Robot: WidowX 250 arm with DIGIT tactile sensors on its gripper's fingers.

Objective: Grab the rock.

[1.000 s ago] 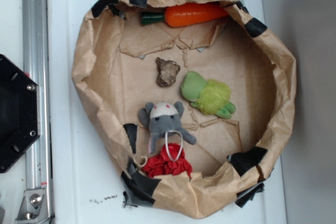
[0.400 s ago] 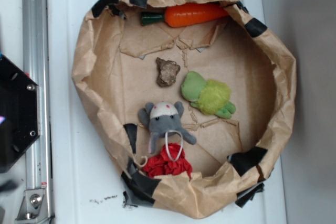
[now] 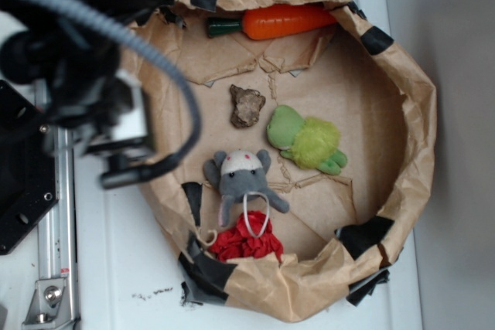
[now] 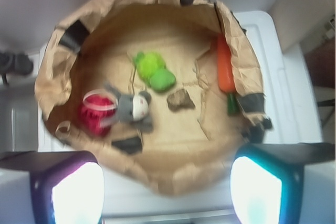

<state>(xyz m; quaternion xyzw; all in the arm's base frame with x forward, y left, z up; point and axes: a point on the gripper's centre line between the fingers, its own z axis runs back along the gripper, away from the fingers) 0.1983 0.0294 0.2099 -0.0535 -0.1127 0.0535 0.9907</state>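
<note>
Rock [image 3: 247,106]: lies loose on the floor of the paper-lined basin [image 3: 402,113], near its middle, just beside the green plush [image 3: 306,141], above the grey mouse [image 3: 241,178].
Gripper [image 4: 168,182]: fingers [image 4: 68,187] spread wide, holding nothing, well apart from rock.
Wrist view alone shows the open fingers; exterior shows only blurred arm.

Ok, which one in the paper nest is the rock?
Look inside the brown paper nest. Near its middle, between the carrot and the grey mouse, left of the green plush, lies the rock. It is the only hard, angular, brownish-grey thing there.
</note>
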